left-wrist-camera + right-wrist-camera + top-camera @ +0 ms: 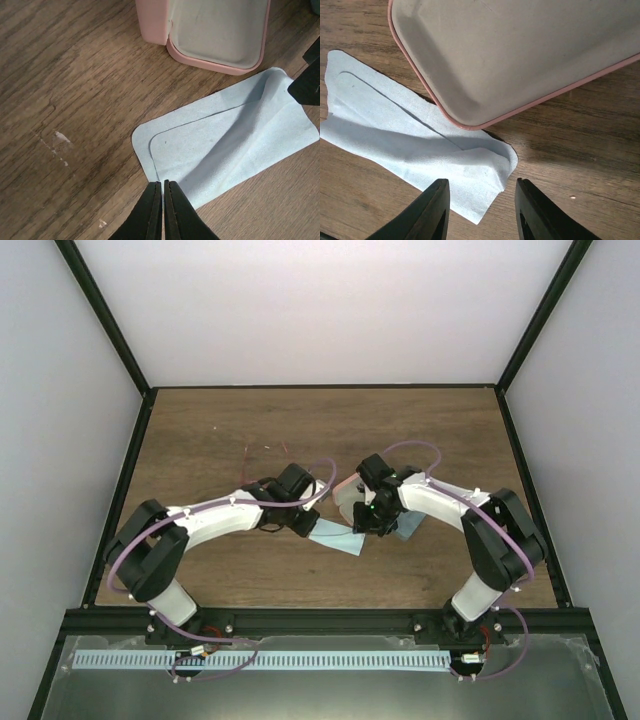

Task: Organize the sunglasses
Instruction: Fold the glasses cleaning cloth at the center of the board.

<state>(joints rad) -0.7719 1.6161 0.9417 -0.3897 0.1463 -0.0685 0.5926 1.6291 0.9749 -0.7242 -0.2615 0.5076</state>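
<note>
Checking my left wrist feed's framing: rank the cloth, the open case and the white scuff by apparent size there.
1. cloth, largest
2. case, though the frame's top edge crops it
3. scuff, by far the smallest

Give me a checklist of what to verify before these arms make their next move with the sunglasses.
1. The pink case is open, and the part in view is bare: ok.
2. The right gripper is open and holds nothing: ok.
3. The left gripper is ready to grab: not ok, its jaws are shut.
4. The left gripper is clear of the blue cloth: cannot tell, its tips sit at the cloth's edge.
5. The sunglasses are located: ok, one thin reddish pair shows in the top view.
6. A second pair is located: cannot tell.
</note>
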